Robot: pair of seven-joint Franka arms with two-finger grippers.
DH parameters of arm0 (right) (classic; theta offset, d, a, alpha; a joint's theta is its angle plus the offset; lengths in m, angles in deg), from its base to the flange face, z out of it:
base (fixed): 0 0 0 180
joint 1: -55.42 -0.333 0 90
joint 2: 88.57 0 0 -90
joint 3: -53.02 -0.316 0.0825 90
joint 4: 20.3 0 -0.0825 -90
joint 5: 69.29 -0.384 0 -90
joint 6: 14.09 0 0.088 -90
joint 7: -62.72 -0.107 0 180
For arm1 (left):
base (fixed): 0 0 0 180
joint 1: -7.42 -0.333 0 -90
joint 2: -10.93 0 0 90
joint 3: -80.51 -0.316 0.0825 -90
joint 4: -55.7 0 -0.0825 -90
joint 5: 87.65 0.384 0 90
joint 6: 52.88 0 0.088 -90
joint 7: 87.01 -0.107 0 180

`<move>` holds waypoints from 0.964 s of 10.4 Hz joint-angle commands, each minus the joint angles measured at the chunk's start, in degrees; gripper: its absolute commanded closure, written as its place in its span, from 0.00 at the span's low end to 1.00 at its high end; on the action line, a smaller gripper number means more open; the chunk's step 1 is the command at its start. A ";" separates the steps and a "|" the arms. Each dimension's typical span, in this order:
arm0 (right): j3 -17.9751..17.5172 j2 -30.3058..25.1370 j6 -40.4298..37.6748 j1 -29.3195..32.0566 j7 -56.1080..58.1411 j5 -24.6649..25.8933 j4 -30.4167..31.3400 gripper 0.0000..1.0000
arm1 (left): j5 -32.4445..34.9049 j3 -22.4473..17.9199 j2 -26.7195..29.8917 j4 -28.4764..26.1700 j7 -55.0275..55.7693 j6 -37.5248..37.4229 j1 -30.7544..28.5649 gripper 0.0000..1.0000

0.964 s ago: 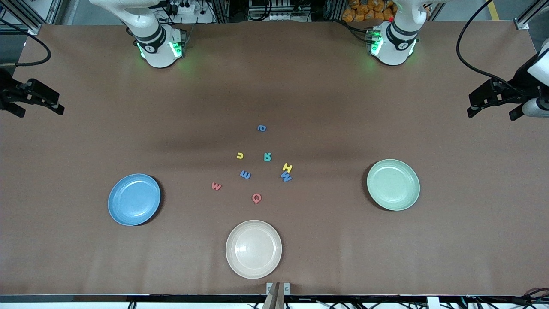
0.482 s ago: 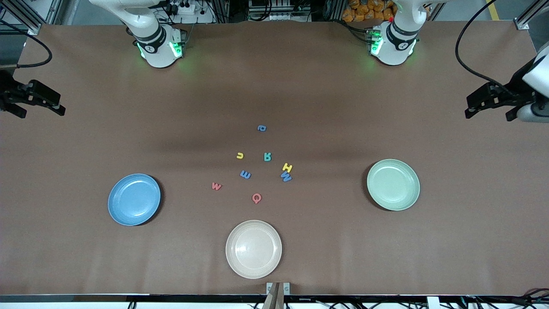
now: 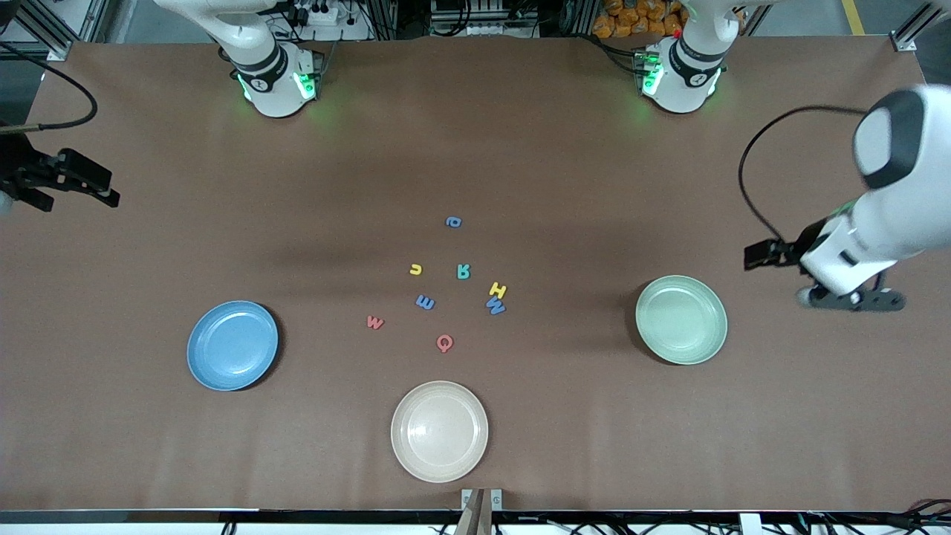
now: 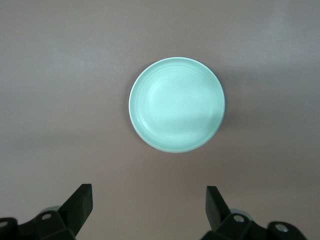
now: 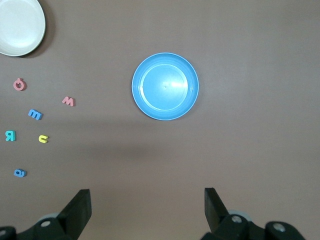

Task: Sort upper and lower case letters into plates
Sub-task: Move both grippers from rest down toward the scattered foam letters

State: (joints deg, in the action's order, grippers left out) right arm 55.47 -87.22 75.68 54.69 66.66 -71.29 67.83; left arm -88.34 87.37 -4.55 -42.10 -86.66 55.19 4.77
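Note:
Eight small foam letters lie scattered mid-table: blue a (image 3: 453, 221), yellow c (image 3: 416, 270), teal R (image 3: 463, 271), yellow H (image 3: 498, 290), blue M (image 3: 495, 305), blue m (image 3: 425, 302), red w (image 3: 375, 322) and red Q (image 3: 444, 342). The blue plate (image 3: 232, 345) and the mint plate (image 3: 681, 319) sit to either side, both holding nothing. My left gripper (image 3: 851, 299) hangs open over bare table beside the mint plate (image 4: 176, 105). My right gripper (image 3: 78, 195) is open over the right arm's end of the table, with the blue plate (image 5: 165, 86) in its view.
A cream-white plate (image 3: 439, 431) sits near the front edge, nearer to the front camera than the letters. A black cable (image 3: 750, 186) loops off the left arm's wrist. Both arm bases (image 3: 275, 74) stand along the table's back edge.
The left arm has swung in from the table's end toward the mint plate, its hand now pointing down. The right gripper has shifted only slightly. The letters and plates have not moved.

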 commanded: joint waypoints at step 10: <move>-0.60 25.25 22.15 -10.40 -17.59 -0.55 -3.14 0.00 | 10.63 0.35 -15.89 8.67 15.64 16.89 19.94 0.00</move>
State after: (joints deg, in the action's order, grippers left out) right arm 54.80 -67.68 94.62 46.69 55.90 -70.90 67.89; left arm -79.60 88.09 -18.63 -35.81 -71.91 70.00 22.45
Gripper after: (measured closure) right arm 0.000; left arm 0.000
